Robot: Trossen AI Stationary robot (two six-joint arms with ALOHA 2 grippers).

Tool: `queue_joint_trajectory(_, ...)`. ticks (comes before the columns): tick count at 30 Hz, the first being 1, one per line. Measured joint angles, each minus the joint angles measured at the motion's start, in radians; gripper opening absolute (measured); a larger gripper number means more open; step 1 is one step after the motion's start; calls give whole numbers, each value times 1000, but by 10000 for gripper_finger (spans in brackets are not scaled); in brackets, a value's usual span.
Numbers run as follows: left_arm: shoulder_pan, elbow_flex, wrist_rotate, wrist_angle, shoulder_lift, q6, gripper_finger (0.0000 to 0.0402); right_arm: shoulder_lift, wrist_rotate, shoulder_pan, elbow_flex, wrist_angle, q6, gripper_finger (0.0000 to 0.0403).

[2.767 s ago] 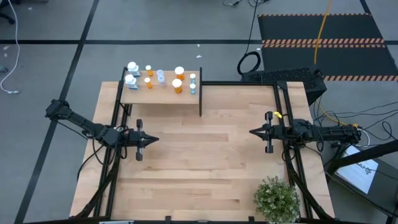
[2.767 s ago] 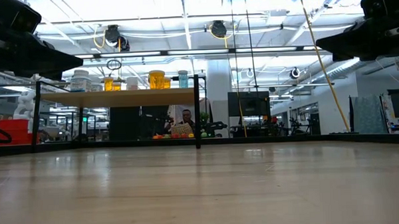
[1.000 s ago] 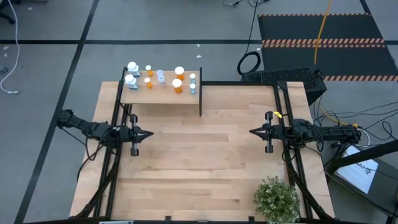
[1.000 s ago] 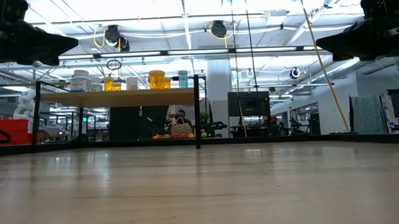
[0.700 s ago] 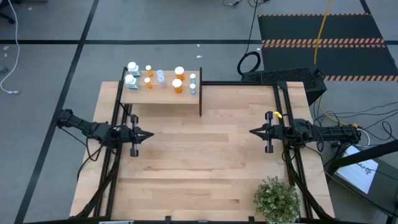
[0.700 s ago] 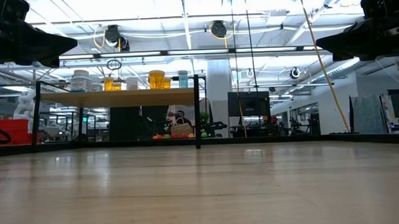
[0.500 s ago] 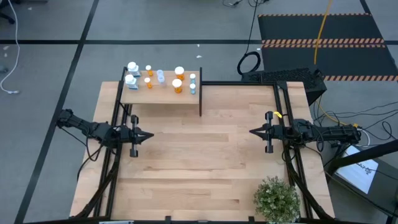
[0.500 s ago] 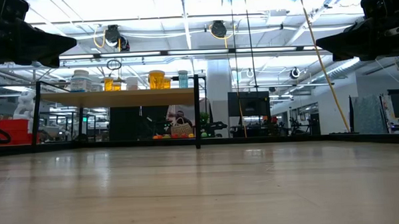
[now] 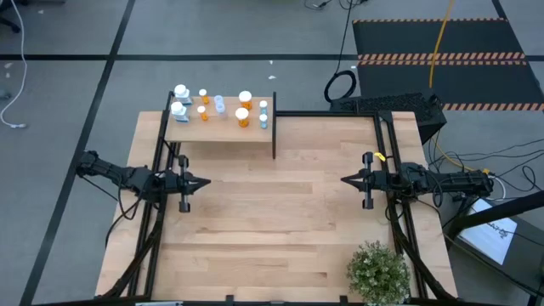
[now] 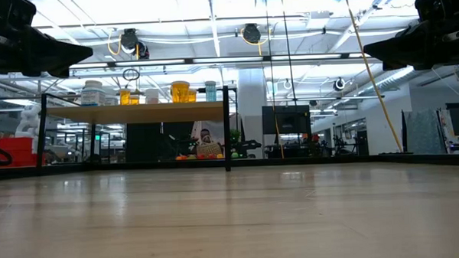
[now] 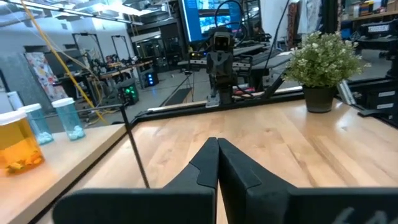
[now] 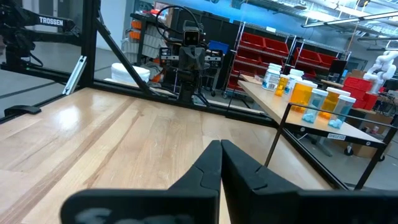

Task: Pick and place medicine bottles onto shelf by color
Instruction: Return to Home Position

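Pulled back toward the table's left edge since a few seconds ago, the left gripper [image 9: 204,183] now hovers just in from that edge. Its fingers are pressed together into a dark wedge, with nothing between them. Over at centre right the right gripper [image 9: 347,180] mirrors it and has not budged, its fingers likewise pressed together and empty. Between the two tips lies only bare, pale plank tabletop [image 9: 280,221], nothing in the way.

Up in the upper left of the frame is the shelf [image 9: 223,130], a light-wood board on a thin black frame. It carries the medicine bottles [image 9: 242,116], small round cylinders with white caps. White ones stand at the left end, amber ones next and again right of middle. Pale bluish-clear ones stand in the middle and beside the black upright panel [image 9: 274,127] at the right end.

A bushy green potted plant [image 9: 376,270] stands at the lower right table edge, well apart from both grippers. A black floor mat [image 9: 442,38] with orange-striped edges lies upper right, off the table.
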Motion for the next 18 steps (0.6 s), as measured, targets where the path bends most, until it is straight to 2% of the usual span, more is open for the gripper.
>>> queue_joint_trajectory(6,64,0,8,0,-2,27,3,0,0,0,0,0,0,0)
queue_joint_trajectory(14,135,-1,116,-9,-2,3,3,0,0,0,0,0,0,0)
queue_joint_trajectory(18,150,-1,137,-12,-2,-22,7,0,0,0,0,0,0,0)
